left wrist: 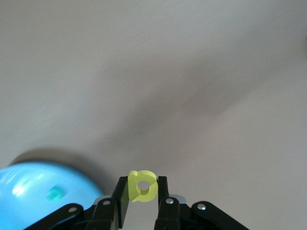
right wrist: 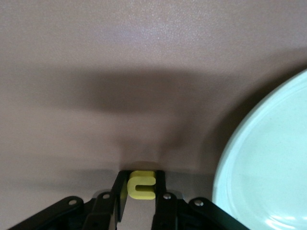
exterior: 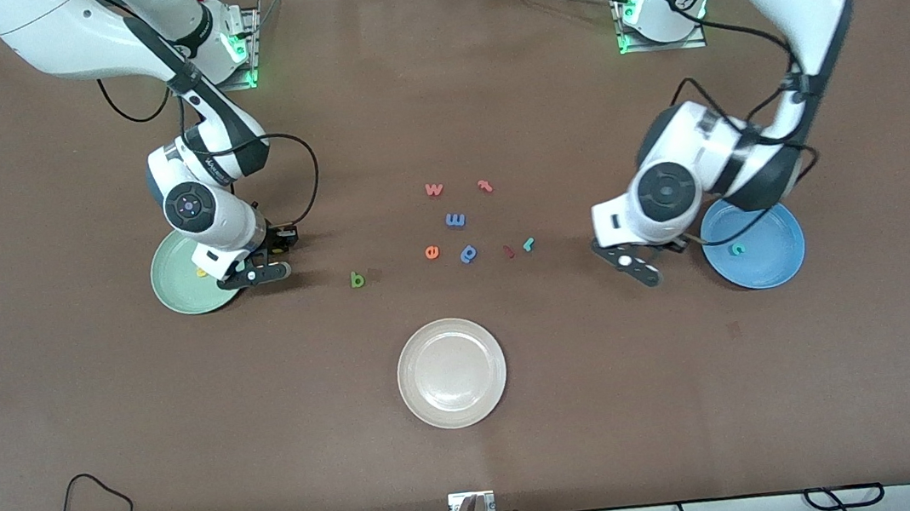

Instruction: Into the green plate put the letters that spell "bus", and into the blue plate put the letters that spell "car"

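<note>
My left gripper (exterior: 636, 263) hangs just beside the blue plate (exterior: 764, 265), shut on the yellow "a" (left wrist: 142, 186). A teal "c" (exterior: 735, 249) lies in that plate, and the left wrist view shows the plate (left wrist: 24, 191) too. At the rim of the green plate (exterior: 169, 281), my right gripper (exterior: 256, 274) is shut on the yellow "u" (right wrist: 142, 185). A yellow letter (exterior: 201, 273) lies in the green plate (right wrist: 268, 167). On the table between the plates rest the green "b" (exterior: 357, 279) and the teal "r" (exterior: 528, 244).
A white plate (exterior: 451, 372) sits nearer the front camera than the letters. Loose at mid-table lie a pink "w" (exterior: 434, 189), pink "t" (exterior: 485, 186), blue "m" (exterior: 455, 220), orange "e" (exterior: 431, 251), blue "p" (exterior: 468, 254) and a red letter (exterior: 508, 251).
</note>
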Action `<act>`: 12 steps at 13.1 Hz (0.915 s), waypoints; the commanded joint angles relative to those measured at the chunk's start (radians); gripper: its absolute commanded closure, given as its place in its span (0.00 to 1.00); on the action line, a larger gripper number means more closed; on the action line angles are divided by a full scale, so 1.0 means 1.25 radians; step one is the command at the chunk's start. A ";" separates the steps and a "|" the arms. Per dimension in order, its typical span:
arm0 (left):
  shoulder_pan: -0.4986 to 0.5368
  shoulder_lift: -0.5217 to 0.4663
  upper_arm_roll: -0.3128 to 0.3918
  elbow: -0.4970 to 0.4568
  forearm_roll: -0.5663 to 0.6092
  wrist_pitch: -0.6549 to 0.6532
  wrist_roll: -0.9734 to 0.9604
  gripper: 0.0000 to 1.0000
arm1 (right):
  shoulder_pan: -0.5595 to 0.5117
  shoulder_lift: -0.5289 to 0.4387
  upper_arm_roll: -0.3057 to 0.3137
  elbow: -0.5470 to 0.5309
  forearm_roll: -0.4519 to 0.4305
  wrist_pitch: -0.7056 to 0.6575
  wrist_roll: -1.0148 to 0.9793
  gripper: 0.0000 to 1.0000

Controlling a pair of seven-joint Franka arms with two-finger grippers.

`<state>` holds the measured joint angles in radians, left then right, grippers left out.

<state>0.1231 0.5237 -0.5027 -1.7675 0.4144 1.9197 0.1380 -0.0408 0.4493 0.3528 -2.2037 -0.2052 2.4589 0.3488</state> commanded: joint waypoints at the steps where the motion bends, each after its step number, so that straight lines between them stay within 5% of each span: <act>1: 0.140 -0.009 -0.006 0.001 0.019 -0.015 0.126 0.95 | -0.002 -0.002 0.002 0.002 -0.010 0.000 -0.007 1.00; 6: 0.210 -0.007 -0.005 -0.045 0.018 -0.003 0.146 0.95 | -0.041 -0.107 -0.001 0.095 -0.009 -0.176 -0.082 1.00; 10: 0.259 -0.008 -0.002 -0.174 0.019 0.182 0.137 0.92 | -0.085 -0.107 -0.099 0.095 -0.005 -0.195 -0.243 1.00; 11: 0.274 -0.007 -0.003 -0.180 0.019 0.203 0.137 0.88 | -0.096 -0.091 -0.115 0.095 -0.005 -0.193 -0.265 0.97; 12: 0.272 -0.007 -0.003 -0.179 0.019 0.204 0.137 0.67 | -0.105 -0.080 -0.120 0.095 -0.005 -0.191 -0.268 0.86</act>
<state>0.4366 0.5289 -0.4953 -1.9642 0.4189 2.1399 0.3201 -0.1475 0.3132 0.2079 -2.0817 -0.2074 2.2090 0.0450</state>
